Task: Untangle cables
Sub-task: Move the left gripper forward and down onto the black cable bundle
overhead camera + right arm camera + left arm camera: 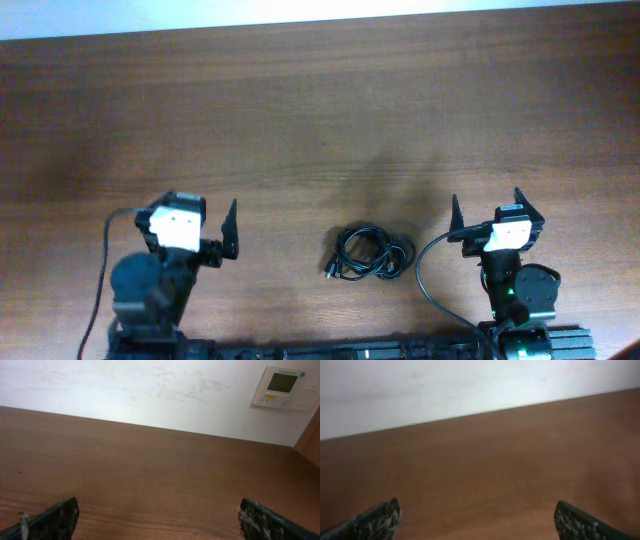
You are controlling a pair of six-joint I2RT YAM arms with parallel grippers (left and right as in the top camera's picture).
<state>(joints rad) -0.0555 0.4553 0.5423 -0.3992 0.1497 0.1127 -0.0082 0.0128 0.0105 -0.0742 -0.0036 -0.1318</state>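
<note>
The cables (370, 252) are thin black cords looped into one small tangled bundle on the brown wooden table (320, 110), near its front edge, between the two arms. A small plug sticks out at the bundle's lower left. My left gripper (188, 206) is open and empty, well left of the bundle. My right gripper (488, 206) is open and empty, to the bundle's right. The left wrist view shows open fingers (477, 512) over bare wood. The right wrist view shows the same (159, 510). The cables are out of view in both wrist views.
A thick black cable (425, 275) curves from the right arm's base close to the bundle's right side. Another one (104, 262) runs along the left arm. A white wall stands beyond the table's far edge (150, 426), with a wall control panel (281, 386).
</note>
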